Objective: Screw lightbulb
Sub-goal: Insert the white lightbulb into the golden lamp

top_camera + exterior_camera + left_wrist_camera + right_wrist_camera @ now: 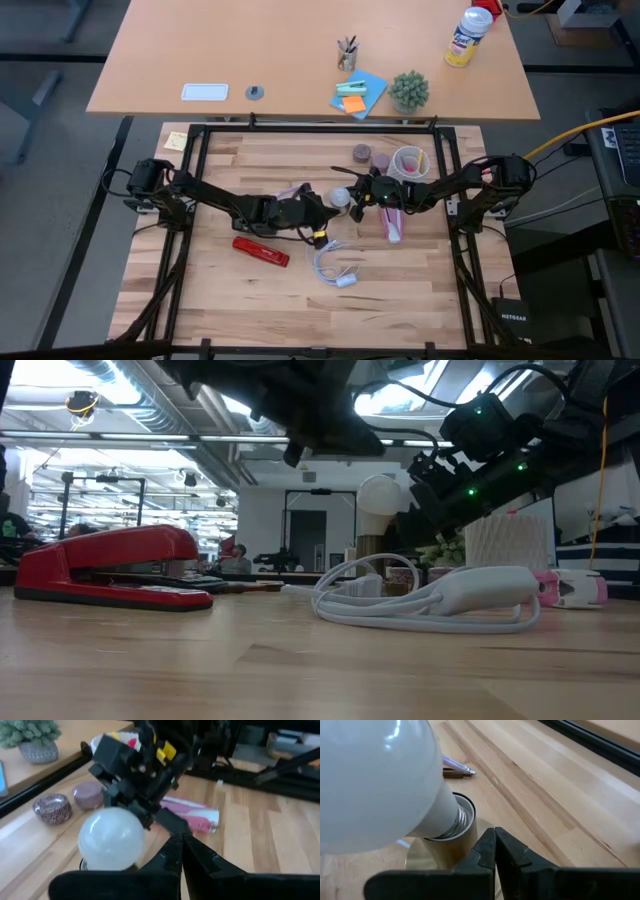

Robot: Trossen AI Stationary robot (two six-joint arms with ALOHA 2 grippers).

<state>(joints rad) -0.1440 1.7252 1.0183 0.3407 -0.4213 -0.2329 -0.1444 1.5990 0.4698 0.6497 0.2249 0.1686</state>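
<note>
The white lightbulb (pixel 375 780) stands with its metal screw end (pixel 456 820) in a brass socket (pixel 447 852) on the wooden table, leaning a little. In the high view the lightbulb (pixel 340 197) sits mid-table between the two arms. My left gripper (pixel 181 845) is shut with nothing in it, just beside the lightbulb (pixel 111 837) and above the table. My right gripper (pixel 495 845) is shut too, low beside the socket. In the low view the lightbulb (pixel 380 495) shows under both arms. My right gripper's shut fingers (pixel 485 850) stand right against the brass socket's wall (pixel 465 845), slanting down from the table's right side. Whether they touch it I cannot tell. The lightbulb itself is apart from them.
A red stapler (pixel 261 250) lies near left of the bulb and a coiled white cable (pixel 335 268) on its near side. A pink tube (pixel 392 225) lies right and a little near of it; a white cup (pixel 408 162) and two small round dishes (pixel 370 157) lie right and far of it.
</note>
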